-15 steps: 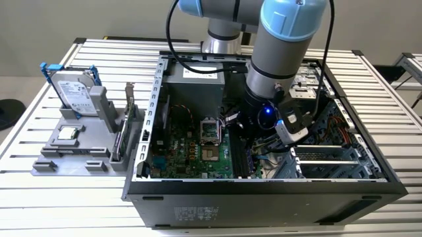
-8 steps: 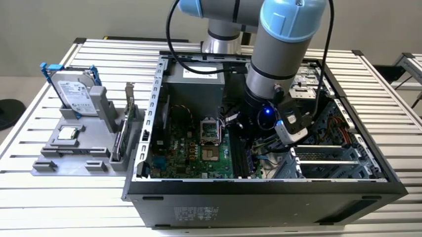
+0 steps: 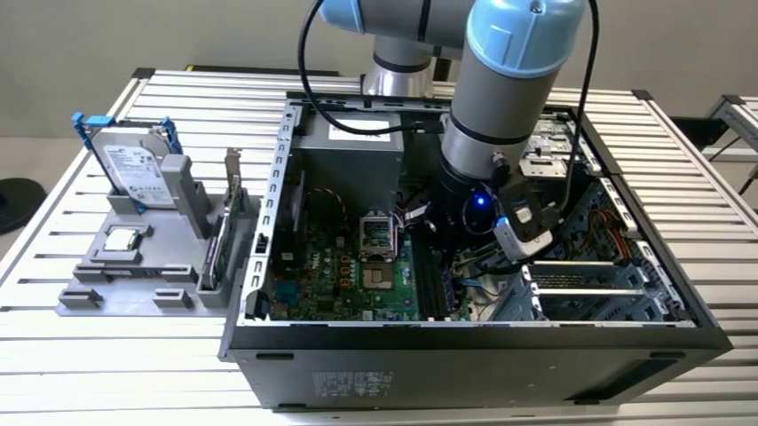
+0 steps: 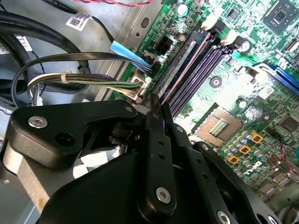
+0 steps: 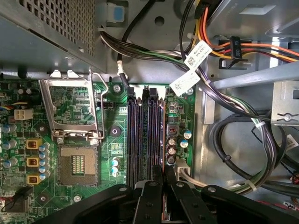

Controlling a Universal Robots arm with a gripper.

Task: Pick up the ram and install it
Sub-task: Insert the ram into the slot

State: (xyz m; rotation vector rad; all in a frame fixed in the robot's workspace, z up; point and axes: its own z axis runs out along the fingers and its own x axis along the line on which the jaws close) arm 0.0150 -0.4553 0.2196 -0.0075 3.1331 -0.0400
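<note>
Evidently late in the task: the ram is at the slots, and whether it is seated cannot be told.

Well off to the exterior view's left of the socket, the tray holds a drive and a chip. Just beside the socket, away from the tray, run the slots. At the slot farthest from the socket stands the ram, pinched between the jaws of the gripper. The pick-up looks done; pressing home and latching probably remain. In both wrist views the ram shows edge-on as a thin, straight, reddish strip lying along the slots, its label unseen.
</note>
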